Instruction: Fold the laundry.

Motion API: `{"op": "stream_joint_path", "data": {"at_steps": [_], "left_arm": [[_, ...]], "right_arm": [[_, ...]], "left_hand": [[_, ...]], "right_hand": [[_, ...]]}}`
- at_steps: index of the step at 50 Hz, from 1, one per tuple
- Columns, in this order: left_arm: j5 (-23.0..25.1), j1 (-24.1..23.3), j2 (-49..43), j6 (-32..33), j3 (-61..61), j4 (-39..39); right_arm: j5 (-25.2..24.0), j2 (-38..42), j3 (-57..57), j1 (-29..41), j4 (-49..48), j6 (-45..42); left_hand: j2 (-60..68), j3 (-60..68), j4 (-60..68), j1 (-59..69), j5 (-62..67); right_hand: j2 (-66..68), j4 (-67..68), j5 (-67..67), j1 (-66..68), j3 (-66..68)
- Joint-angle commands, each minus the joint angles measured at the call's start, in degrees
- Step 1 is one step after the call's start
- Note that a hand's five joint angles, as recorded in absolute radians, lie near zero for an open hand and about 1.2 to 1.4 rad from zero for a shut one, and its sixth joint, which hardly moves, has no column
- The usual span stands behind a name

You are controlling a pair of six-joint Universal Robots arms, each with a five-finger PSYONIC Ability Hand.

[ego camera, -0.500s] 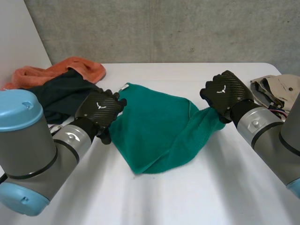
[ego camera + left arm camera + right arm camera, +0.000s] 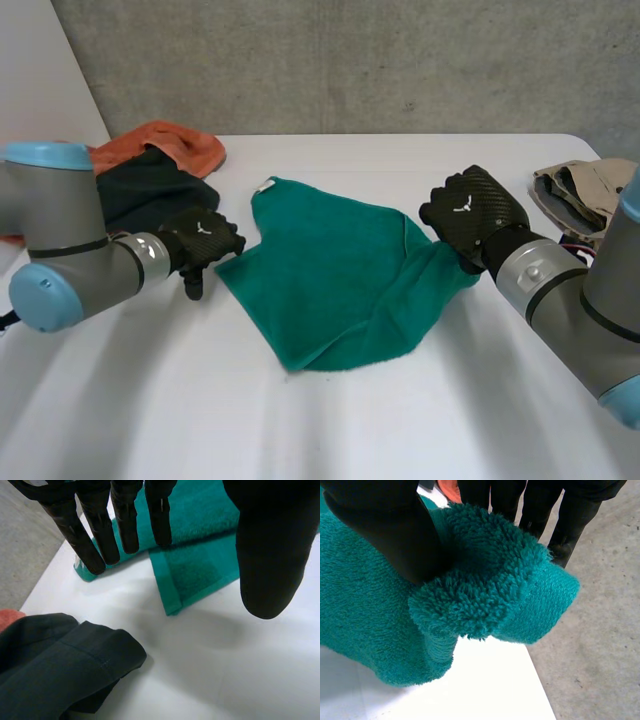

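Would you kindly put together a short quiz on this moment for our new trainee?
1. True or false: the left hand is clamped on the green towel.
2. Which hand pinches the towel? A) left B) right C) both
3. What colour is the cloth behind the dark garment?
Key: 1 false, its fingers are straight and hold nothing; 2 B, the right hand; 3 orange.

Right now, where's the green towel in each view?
Head view: green towel mid-table, between left hand and right hand.
Left wrist view: its corner lies near the open left hand's fingertips.
Right wrist view: bunched edge pinched by the right hand.
Shared landmark: white table.
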Motion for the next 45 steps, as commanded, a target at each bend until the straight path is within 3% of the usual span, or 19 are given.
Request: {"op": "stream_joint_path", "data": {"at_steps": [1,45], "left_arm": [[-0.21,-0.87,-4.22,-0.31,5.51,0.14],[-5.39,-6.67,-18.28,1.89,22.47,-1.44]], "right_arm": [[0.01,1.02,-0.07,0.26,-0.17,-0.31],[0.01,4.54,-0.33,-0.7,-1.75,-3.47]], "left_hand": [[3.72,3.63,3.43,3.73,3.29],[12.45,12.36,12.17,12.47,12.02]], "right_hand": [[12.38,11.54,14.67,17.06,11.98],[12.38,11.54,14.67,17.06,11.98]]}}
